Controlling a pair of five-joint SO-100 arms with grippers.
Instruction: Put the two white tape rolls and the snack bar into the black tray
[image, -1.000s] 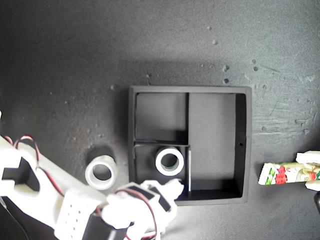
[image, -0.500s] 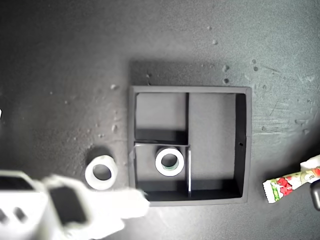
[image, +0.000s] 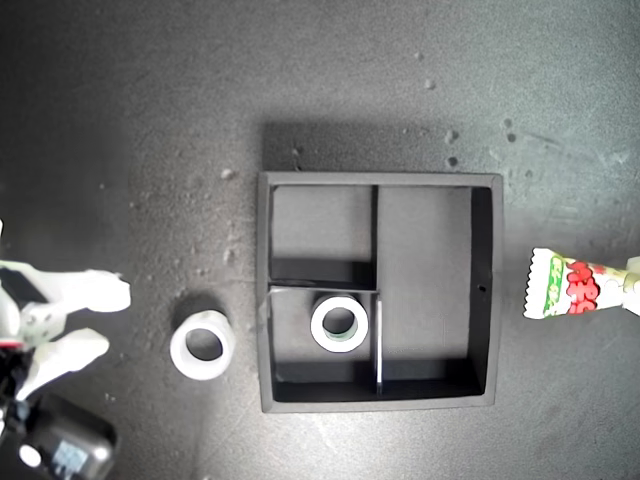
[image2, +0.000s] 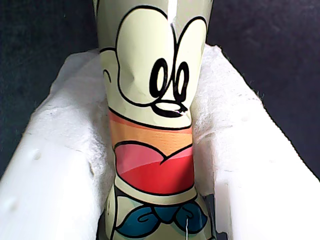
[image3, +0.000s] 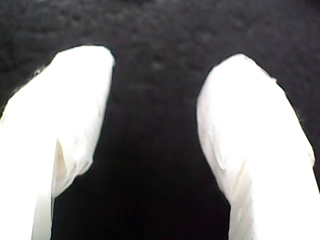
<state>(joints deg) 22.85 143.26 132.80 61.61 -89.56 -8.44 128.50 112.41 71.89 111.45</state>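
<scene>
The black tray (image: 380, 180) sits mid-table in the exterior view. One white tape roll (image: 341, 323) lies in its small near-left compartment. The other white tape roll (image: 203, 345) rests on the table just left of the tray. The snack bar (image: 565, 297) hangs to the right of the tray, its crimped end pointing at the tray wall. My first gripper (image2: 150, 60) is shut on the snack bar (image2: 152, 125) and barely shows at the exterior view's right edge. My second gripper (image: 95, 320) is open and empty at the exterior view's left, left of the loose roll; its fingers (image3: 75, 110) frame bare table.
The table is dark and matte with small pale specks (image: 450, 135) behind the tray. A dark part of the second arm (image: 60, 450) fills the exterior view's lower left corner.
The second arm drew back from the tray's near edge to the exterior view's left. The snack bar rose and levelled in the first gripper, right of the tray.
</scene>
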